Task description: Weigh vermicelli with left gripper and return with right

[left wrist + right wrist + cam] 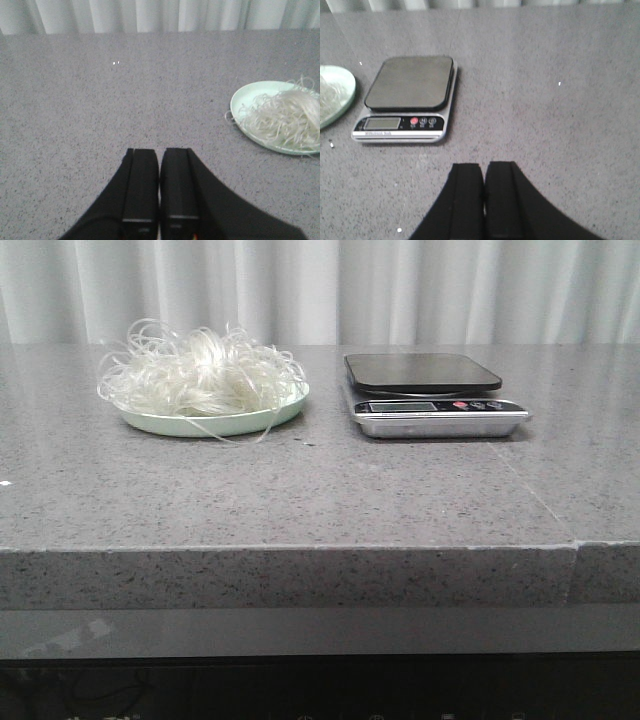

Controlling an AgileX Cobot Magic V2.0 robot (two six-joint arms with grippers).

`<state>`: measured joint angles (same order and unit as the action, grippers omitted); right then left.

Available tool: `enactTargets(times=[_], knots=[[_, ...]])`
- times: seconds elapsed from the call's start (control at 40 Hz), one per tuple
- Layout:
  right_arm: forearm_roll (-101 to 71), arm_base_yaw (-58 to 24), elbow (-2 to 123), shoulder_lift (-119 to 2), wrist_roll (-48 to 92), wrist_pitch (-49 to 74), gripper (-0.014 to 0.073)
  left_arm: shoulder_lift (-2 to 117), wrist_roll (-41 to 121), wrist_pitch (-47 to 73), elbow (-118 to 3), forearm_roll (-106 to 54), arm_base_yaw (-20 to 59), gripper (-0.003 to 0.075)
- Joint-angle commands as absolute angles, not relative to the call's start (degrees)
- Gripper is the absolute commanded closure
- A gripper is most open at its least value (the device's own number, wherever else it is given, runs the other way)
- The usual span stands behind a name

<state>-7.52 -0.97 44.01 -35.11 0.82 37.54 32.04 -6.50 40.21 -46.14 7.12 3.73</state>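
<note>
The vermicelli (pixel 200 375) lies as a loose heap on a pale green plate (pixel 285 410) at the left part of the desk (pixel 320 490), and the scale (pixel 430 395) stands just beside the plate on the right, its dark platform bare. I judge this layout is made for the task: plate on the side of the left arm, so that arm can lift the noodles and carry them a short way to the scale, and the scale nearer the right arm, which should bring them back. Nothing is weighed yet, it seems. The left claw (pixel 159 185) has its two fingers pressed together with only a thin line between them, and it holds nothing; it hovers over bare desk. In the left wrist view the plate with vermicelli (pixel 285 117) is ahead of this claw and off to one side, well apart from the fingers, so the claw must first travel there and open. The right claw (pixel 484 200) is also closed together and empty; the scale (pixel 407 97) lies ahead of it, to the side, not touching.
</note>
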Motion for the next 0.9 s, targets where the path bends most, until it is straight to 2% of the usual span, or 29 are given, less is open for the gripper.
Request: enactTargets(times=[0.0, 0.42, 0.55, 0.62, 0.75, 0.82, 0.88], knots=[[-7.6, -0.9, 45.7, -37.3, 0.9, 34.9, 0.0423, 34.0, -6.7, 38.1, -47.6, 7.9, 3.5, 0.0565], [-7.1, -0.9, 44.2, -39.6, 0.9, 35.5, 0.0421, 36.3, -6.7, 38.9, -47.6, 7.7, 3.5, 0.0565], [-6.2, -0.9, 44.2, -39.6, 0.9, 35.8, 0.036, 36.3, -6.7, 38.9, -47.6, 7.6, 3.5, 0.0554], [-6.2, -0.9, 44.2, -39.6, 0.9, 35.9, 0.0251, 36.3, -6.7, 38.9, -47.6, 7.6, 3.5, 0.0502], [-6.2, -0.9, 44.2, -39.6, 0.9, 35.9, 0.0076, 36.4, -6.7, 38.9, -47.6, 7.6, 3.5, 0.0318], [-6.2, -0.9, 44.2, -39.6, 0.9, 35.9, 0.0031, 36.6, -6.7, 38.8, -47.6, 7.2, 3.5, 0.0225], [-6.2, -0.9, 44.2, -39.6, 0.9, 35.9, 0.0032, 36.8, -6.7, 38.4, -47.6, 6.0, 3.6, 0.0201]])
